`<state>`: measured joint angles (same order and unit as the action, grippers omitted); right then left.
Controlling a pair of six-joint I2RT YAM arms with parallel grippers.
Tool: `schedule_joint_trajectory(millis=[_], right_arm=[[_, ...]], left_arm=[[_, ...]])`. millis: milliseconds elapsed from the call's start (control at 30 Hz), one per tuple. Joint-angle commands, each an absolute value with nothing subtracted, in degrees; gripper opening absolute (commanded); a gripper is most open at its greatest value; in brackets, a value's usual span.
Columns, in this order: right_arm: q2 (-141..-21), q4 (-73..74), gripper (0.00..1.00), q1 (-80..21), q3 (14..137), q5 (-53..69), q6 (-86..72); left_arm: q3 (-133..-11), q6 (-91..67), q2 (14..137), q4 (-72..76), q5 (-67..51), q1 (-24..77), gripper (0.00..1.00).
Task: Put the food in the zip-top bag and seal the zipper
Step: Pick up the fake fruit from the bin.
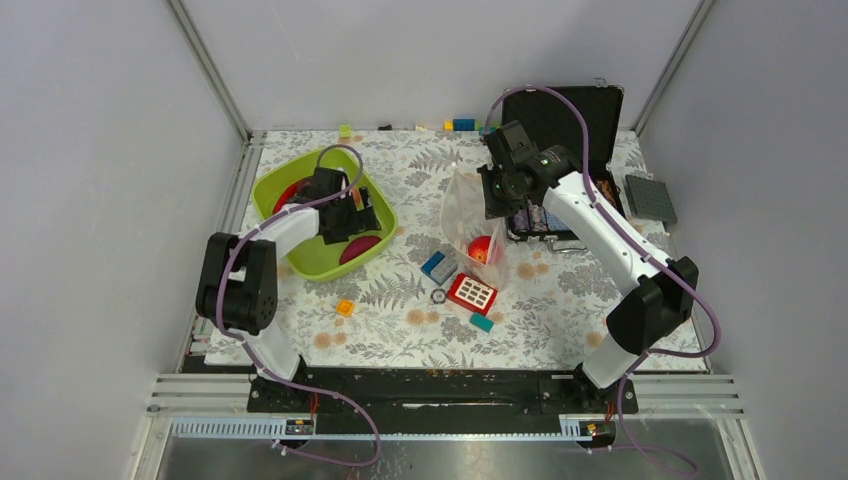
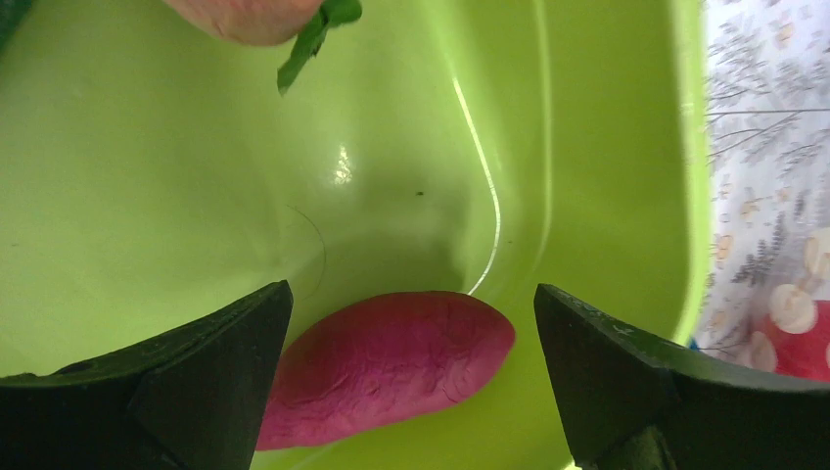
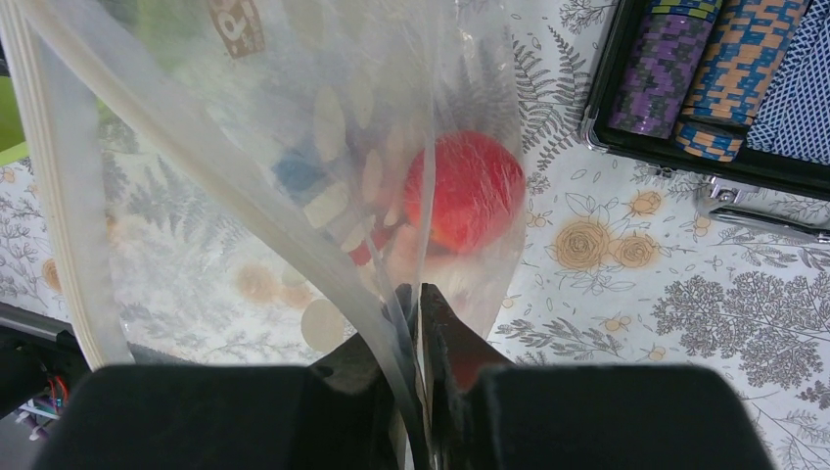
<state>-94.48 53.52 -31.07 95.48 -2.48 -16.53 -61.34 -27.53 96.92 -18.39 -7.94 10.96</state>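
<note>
My left gripper [image 1: 345,215] is open inside the lime-green tub [image 1: 300,260]. In the left wrist view its jaws [image 2: 411,294] stand wide on either side of a dark red food piece [image 2: 391,362] lying on the tub floor. A pink peach [image 2: 245,15] with a green leaf lies farther in. My right gripper [image 1: 497,195] is shut on the mouth edge of the clear zip-top bag [image 1: 470,215] and holds it up. In the right wrist view the fingers [image 3: 419,294] pinch the plastic. A red food piece [image 3: 470,191] sits in the bag. The whitish zipper [image 3: 59,196] hangs open on the left.
A black case [image 1: 560,110] with poker chips [image 3: 685,69] stands behind the right arm, with a grey baseplate [image 1: 650,198] beside it. A blue block [image 1: 438,265], a red-and-white tile [image 1: 472,293], an orange block [image 1: 345,307] and a teal block [image 1: 482,322] lie near the bag.
</note>
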Motion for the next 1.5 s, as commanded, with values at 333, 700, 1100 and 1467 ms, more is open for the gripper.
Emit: schedule_joint_trajectory(millis=[333,700,1100,1467], right_arm=[[-94.9,52.3,0.14,-30.8,96.3,-0.6,-16.8],[-94.6,52.3,0.14,-30.8,96.7,-2.1,-16.2],[-94.4,51.2,0.14,-30.5,97.2,-1.1,-15.2],[-94.4,50.3,0.14,-28.9,98.1,-0.2,-13.4]], left_arm=[[-64.9,-25.6,102.6,-24.3,7.1,14.7,0.95],[-69.0,-31.6,102.3,-29.2,19.4,12.8,0.95],[-70.7,-31.9,99.2,-25.0,12.3,6.4,0.96],[-78.5,-27.1,102.2,-20.5,3.6,4.9,0.97]])
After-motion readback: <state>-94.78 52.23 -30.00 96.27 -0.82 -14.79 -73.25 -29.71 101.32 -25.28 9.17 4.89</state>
